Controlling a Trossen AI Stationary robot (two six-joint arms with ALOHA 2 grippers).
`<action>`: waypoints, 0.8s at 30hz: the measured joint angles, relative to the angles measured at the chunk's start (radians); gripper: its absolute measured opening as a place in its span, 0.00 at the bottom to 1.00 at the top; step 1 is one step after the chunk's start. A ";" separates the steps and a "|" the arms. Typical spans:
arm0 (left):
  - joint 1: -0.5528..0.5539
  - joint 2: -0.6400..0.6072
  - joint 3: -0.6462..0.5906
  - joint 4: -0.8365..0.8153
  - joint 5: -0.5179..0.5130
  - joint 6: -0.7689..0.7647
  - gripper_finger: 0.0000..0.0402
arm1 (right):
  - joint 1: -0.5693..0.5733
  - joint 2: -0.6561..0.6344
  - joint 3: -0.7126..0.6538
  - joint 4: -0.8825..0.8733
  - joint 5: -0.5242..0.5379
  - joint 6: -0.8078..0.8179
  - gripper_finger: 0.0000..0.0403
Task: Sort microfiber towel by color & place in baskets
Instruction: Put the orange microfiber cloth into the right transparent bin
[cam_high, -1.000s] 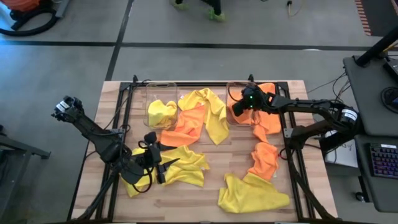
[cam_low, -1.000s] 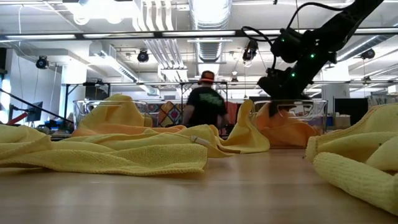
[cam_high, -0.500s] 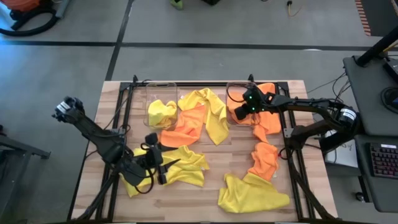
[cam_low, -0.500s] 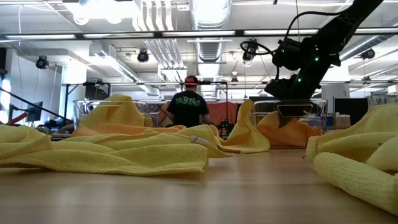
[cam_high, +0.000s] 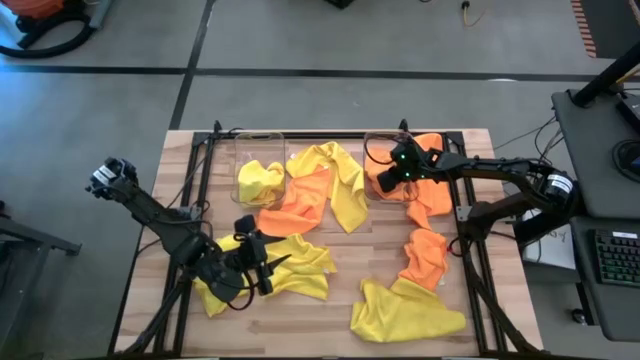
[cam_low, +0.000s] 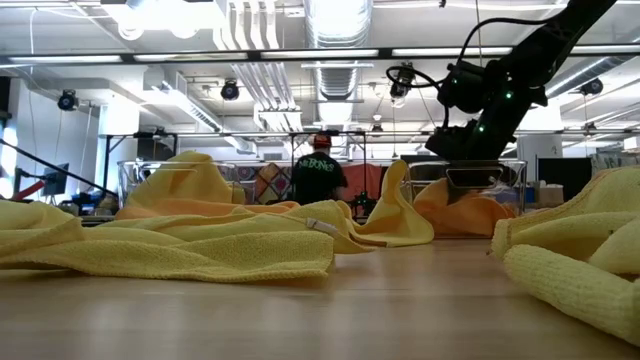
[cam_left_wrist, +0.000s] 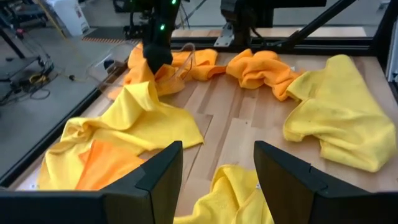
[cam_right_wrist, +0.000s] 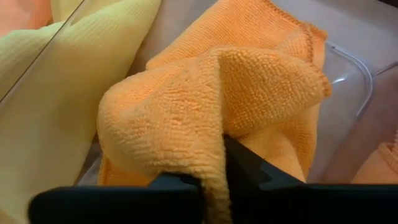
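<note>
Item one, my right gripper (cam_high: 385, 176): over the right-hand clear basket (cam_high: 372, 143) at the table's far edge, fingers closed around a fold of an orange towel (cam_right_wrist: 211, 93), which bunches up between them inside the basket's see-through wall. Item two, my left gripper (cam_high: 268, 268): raised over the near-left part of the table, fingers (cam_left_wrist: 163, 171) spread apart and holding nothing, a crumpled yellow towel (cam_high: 295, 265) lying under and just ahead of them. Item three, the left-hand clear basket (cam_high: 240, 150): a bunched yellow towel (cam_high: 258, 180) sits in it. Item four, between the two baskets: an orange towel lying partly over a long yellow one on the wood. Item five, right side: an orange towel (cam_high: 432, 195) trails from the right basket's edge toward me, with another orange piece (cam_high: 425, 255) just below it. Item six, near-right corner: a spread yellow towel (cam_high: 405, 312). Item seven, in the low view: a person (cam_low: 320, 177) in a dark shirt, standing in the room beyond the table.
</note>
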 joint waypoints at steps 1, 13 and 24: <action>0.000 0.000 0.000 -0.008 0.000 -0.012 0.45 | 0.000 0.000 0.000 -0.001 0.000 0.001 0.16; 0.003 0.000 0.000 -0.043 0.000 -0.079 0.45 | 0.000 0.000 0.000 -0.008 -0.003 0.019 0.54; 0.003 0.000 0.000 -0.043 0.001 -0.083 0.45 | 0.000 -0.012 0.011 -0.019 -0.003 0.027 0.61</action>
